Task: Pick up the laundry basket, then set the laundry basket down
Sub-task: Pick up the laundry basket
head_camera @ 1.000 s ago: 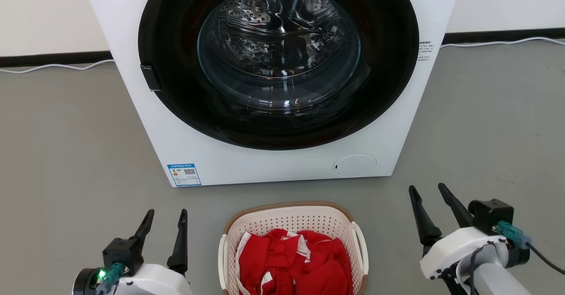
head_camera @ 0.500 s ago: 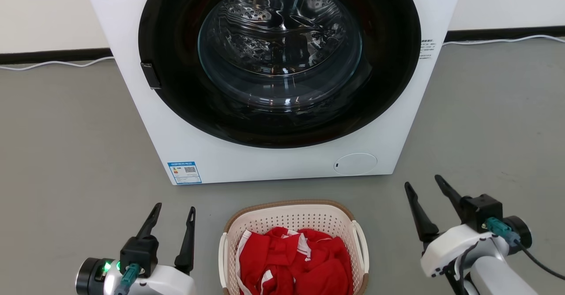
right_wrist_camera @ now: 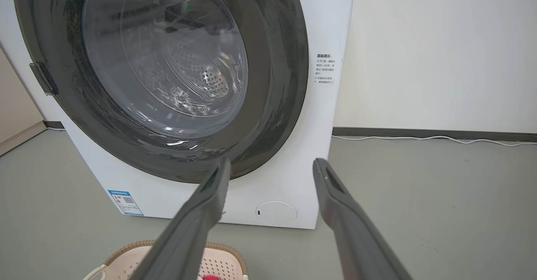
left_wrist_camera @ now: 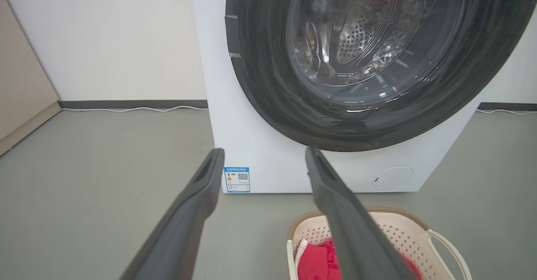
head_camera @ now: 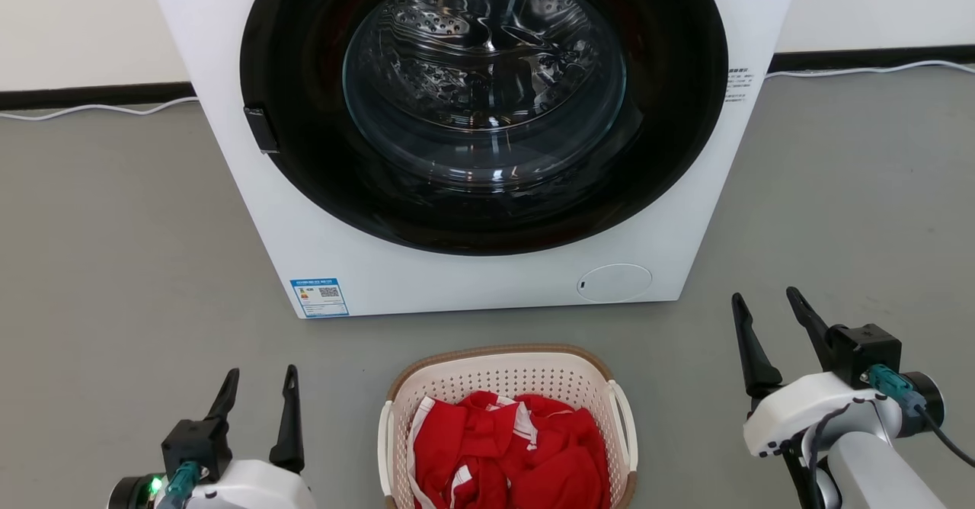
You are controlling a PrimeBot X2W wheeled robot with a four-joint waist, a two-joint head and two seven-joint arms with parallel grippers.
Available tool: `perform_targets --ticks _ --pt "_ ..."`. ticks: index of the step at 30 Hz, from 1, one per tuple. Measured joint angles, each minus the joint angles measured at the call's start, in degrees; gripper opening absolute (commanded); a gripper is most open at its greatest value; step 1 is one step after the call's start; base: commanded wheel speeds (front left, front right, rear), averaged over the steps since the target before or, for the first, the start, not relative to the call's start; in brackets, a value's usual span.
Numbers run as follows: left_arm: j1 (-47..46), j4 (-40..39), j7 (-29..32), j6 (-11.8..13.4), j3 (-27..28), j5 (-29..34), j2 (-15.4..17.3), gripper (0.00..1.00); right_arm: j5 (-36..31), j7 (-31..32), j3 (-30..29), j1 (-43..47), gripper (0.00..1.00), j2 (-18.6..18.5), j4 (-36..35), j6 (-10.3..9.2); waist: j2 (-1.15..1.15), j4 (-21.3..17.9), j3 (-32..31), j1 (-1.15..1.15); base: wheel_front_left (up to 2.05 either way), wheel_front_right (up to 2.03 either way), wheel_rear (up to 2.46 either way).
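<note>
Hovering low over the floor [head_camera: 114,265], the left gripper [head_camera: 260,376] points its two dark fingers forward at the washer [head_camera: 472,284], jaws spread wide and holding nothing; a green light glows on its white wrist. The right gripper [head_camera: 764,299] is likewise wide apart and empty, fingers leaning slightly toward its left, with a pale forearm behind it and a black cable at the wrist. The basket [head_camera: 499,355] sits on the floor between the two, to the left gripper's right and the right gripper's left, apart from both, with red clothes [head_camera: 518,448] inside. Ahead of both grippers the washer's round glass door is closed. The floor is plain grey; beyond it run a white wall [head_camera: 76,21], a dark skirting and a white cord [head_camera: 76,111]
</note>
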Motion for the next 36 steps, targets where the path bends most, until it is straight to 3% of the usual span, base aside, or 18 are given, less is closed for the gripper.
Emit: perform_targets --ticks 19,36 --pt "-0.74 1.46 0.0 0.42 -0.94 -2.63 -0.07 1.0 -1.02 0.0 -1.01 0.02 1.0 0.8 -0.33 0.0 0.0 0.09 1.99 0.0 0.0 0.0 0.0" --pt "-8.31 0.22 0.0 0.93 -3.52 -5.31 -0.19 1.0 -2.52 -0.02 -2.94 -3.98 1.0 1.26 -3.82 0.0 0.0 1.05 15.17 0.0 0.0 0.0 0.0"
